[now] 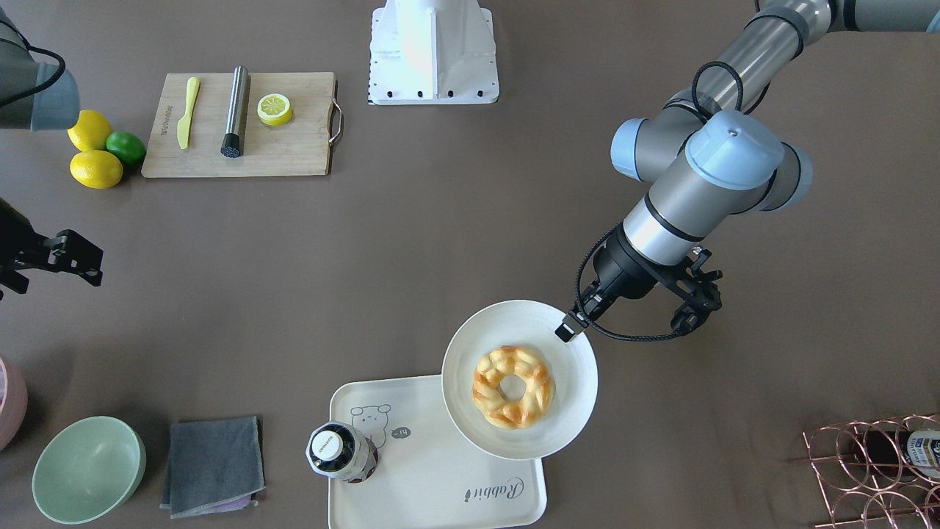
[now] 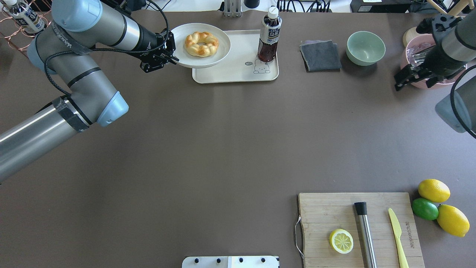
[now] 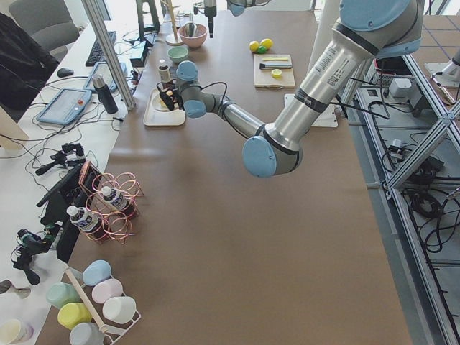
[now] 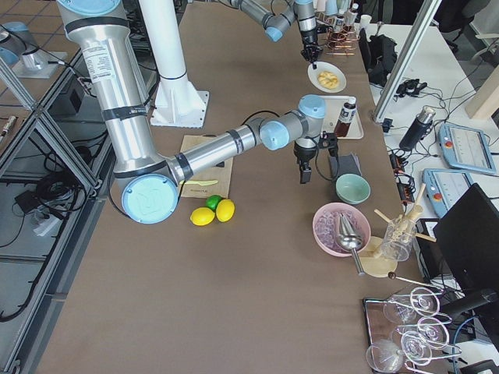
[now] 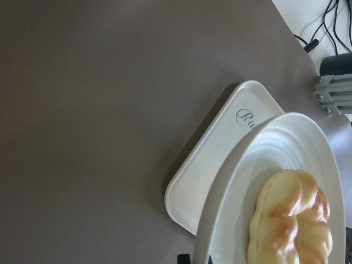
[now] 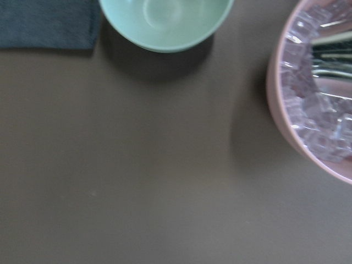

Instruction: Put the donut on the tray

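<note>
The donut (image 1: 512, 387) is a golden-brown braided ring lying on a round white plate (image 1: 499, 323). My left gripper (image 1: 569, 328) is shut on the plate's rim and holds the plate above the tray's corner. The tray (image 1: 440, 470) is cream-white with a bear drawing and "Rabbit" script, and the plate covers part of it. In the overhead view the donut (image 2: 201, 43), plate (image 2: 186, 59), tray (image 2: 230, 70) and left gripper (image 2: 171, 56) show near the top edge. The left wrist view shows the donut (image 5: 291, 225) on the plate (image 5: 275, 143) over the tray (image 5: 220, 159). My right gripper (image 2: 399, 83) hovers far off, open and empty.
A dark bottle (image 1: 342, 452) stands on the tray. A grey cloth (image 1: 213, 464) and green bowl (image 1: 88, 469) lie beside it, and a pink bowl (image 2: 427, 59) of ice is near my right gripper. A cutting board (image 1: 294, 147) with a lemon half, lemons and a lime are far away.
</note>
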Robot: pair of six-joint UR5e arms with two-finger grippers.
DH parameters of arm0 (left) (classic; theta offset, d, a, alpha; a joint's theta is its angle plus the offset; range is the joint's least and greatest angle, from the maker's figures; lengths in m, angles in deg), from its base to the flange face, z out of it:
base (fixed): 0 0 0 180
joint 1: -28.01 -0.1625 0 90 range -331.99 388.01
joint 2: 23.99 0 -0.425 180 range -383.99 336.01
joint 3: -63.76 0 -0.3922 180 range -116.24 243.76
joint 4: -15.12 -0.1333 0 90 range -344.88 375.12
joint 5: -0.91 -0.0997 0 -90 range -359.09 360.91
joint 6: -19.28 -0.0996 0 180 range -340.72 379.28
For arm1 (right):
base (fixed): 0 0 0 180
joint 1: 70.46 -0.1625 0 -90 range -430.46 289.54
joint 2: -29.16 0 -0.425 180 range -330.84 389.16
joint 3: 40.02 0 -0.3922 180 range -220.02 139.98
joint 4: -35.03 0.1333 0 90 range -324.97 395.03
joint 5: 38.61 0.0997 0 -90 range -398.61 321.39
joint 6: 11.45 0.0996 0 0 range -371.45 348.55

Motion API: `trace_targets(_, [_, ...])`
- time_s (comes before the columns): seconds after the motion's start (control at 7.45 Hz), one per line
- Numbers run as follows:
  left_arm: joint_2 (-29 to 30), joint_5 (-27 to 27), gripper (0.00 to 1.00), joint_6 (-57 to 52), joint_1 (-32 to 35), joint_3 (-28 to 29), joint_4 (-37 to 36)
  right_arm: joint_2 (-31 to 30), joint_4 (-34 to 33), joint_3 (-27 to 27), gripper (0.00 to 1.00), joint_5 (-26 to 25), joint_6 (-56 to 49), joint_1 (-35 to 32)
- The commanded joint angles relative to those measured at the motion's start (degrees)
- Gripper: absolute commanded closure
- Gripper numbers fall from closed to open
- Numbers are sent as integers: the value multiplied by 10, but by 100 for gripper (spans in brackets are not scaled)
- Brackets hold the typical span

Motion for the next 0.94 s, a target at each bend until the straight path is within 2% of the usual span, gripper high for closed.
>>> trace_targets(0.0, [12,-37,100,30,-21,12,12,-67,-74,-1,0,4,-160,-68])
trace_targets(0.4, [35,-117,100,66,-57,57,12,-144,-71,6,0,5,-289,-128])
trace_targets(0.8, [43,-151,100,114,-66,77,26,-160,-71,56,0,7,-392,-190])
